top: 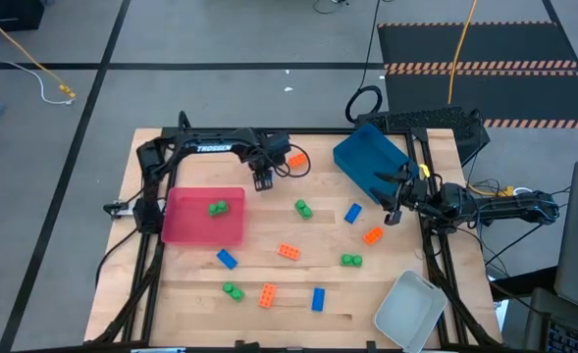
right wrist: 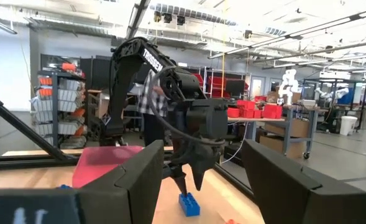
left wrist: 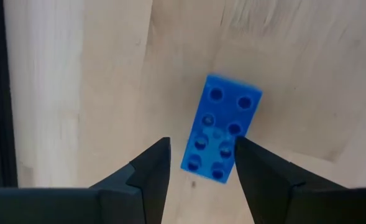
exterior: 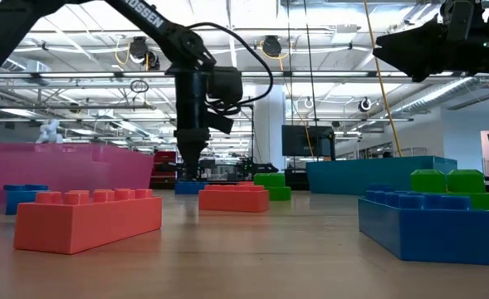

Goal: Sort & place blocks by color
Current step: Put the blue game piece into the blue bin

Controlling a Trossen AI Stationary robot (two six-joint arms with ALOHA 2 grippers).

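My left gripper [top: 262,181] hangs open over the table's far middle, pointing down. In the left wrist view its two fingers stand on either side of a blue block [left wrist: 222,137] that lies flat on the wood, studs up. The right wrist view shows its fingertips [right wrist: 184,183] just above that block [right wrist: 187,204], touching nothing. My right gripper [top: 391,214] is open and empty, raised beside the blue tray [top: 370,162]. One green block [top: 218,207] lies in the red tray [top: 185,230]. Other green, orange and blue blocks are scattered on the table.
An orange block [top: 296,159] lies just right of my left gripper. More blocks lie mid-table: green [top: 303,208], blue [top: 352,213], orange [top: 372,235], orange [top: 289,252]. The clear-grey tray [top: 409,311] sits at the near right corner. Cables run along the left and right side rails.
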